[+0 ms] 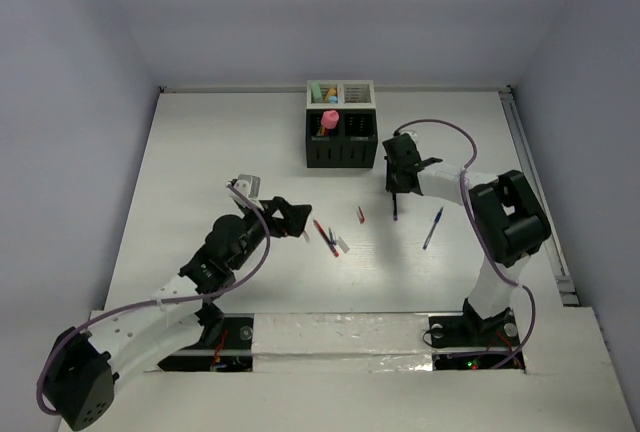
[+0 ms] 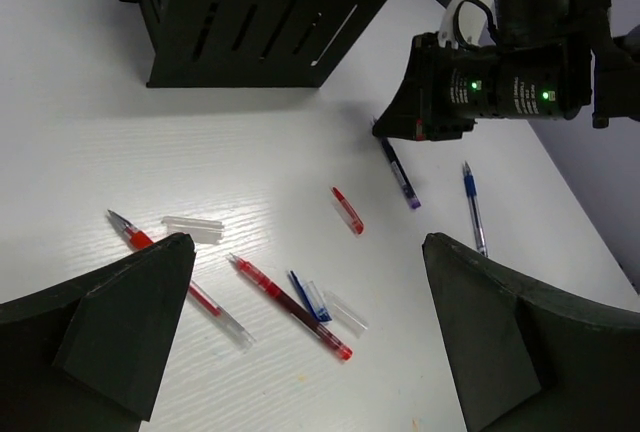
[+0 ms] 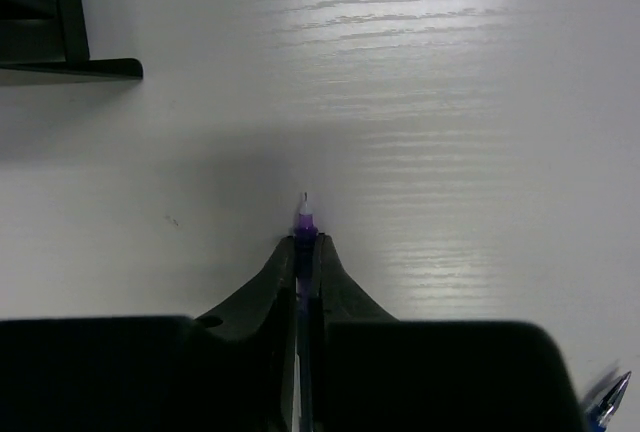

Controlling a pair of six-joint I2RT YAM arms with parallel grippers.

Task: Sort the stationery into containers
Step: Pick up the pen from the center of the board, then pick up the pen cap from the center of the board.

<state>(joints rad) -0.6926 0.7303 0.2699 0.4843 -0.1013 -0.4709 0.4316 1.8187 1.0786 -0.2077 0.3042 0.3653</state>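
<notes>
purple pen (image 3: 303, 221) mostly hidden, pinched by right end effector (image 3: 305, 243); left end effector (image 2: 308, 245) spread.

Purple-tipped pen (image 3: 304, 221) in right claw (image 3: 306, 243); red pens (image 2: 290, 304) loose near seemingly marker-filled boxes (image 1: 342, 155)

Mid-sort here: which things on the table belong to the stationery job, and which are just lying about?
Job: purple pen in the right tool, blue pen, two red pens, red cap, blue cap, clear caps, black box, white box.
Just there: tape strip along the near edge, rail on the right side.
</notes>
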